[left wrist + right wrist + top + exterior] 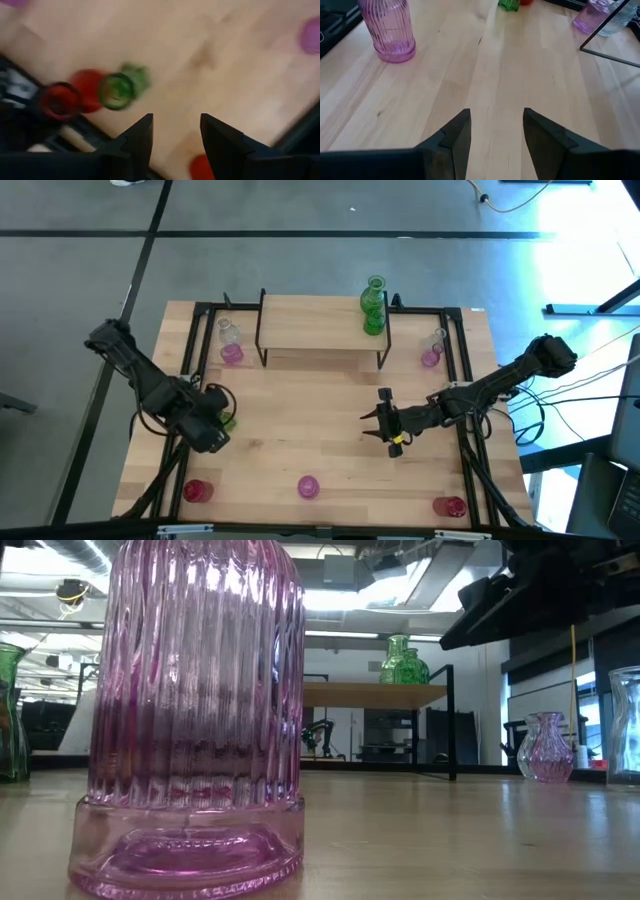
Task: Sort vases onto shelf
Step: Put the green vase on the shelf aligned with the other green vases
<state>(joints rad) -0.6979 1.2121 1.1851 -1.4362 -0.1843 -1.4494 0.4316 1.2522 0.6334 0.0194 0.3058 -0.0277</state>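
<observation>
The shelf [320,330] stands at the table's far middle, with two green vases [373,305] upright on its right end. My left gripper [212,430] hangs open, pointing down, above the table's left side. A green vase [117,91] and a red vase [60,100] stand on the table just beyond its fingers, seen from above. My right gripper [375,422] is open right of centre, tilted down, with only bare wood between its fingers [495,135]. A ribbed pink vase [387,30] stands on its base at the near middle.
Pink and clear vases stand at the shelf's left [230,345] and right [432,350] ends on the table. A red vase [195,491] is near left and another [450,506] near right. A black frame [470,440] borders the tabletop. Bare wood lies between the two arms.
</observation>
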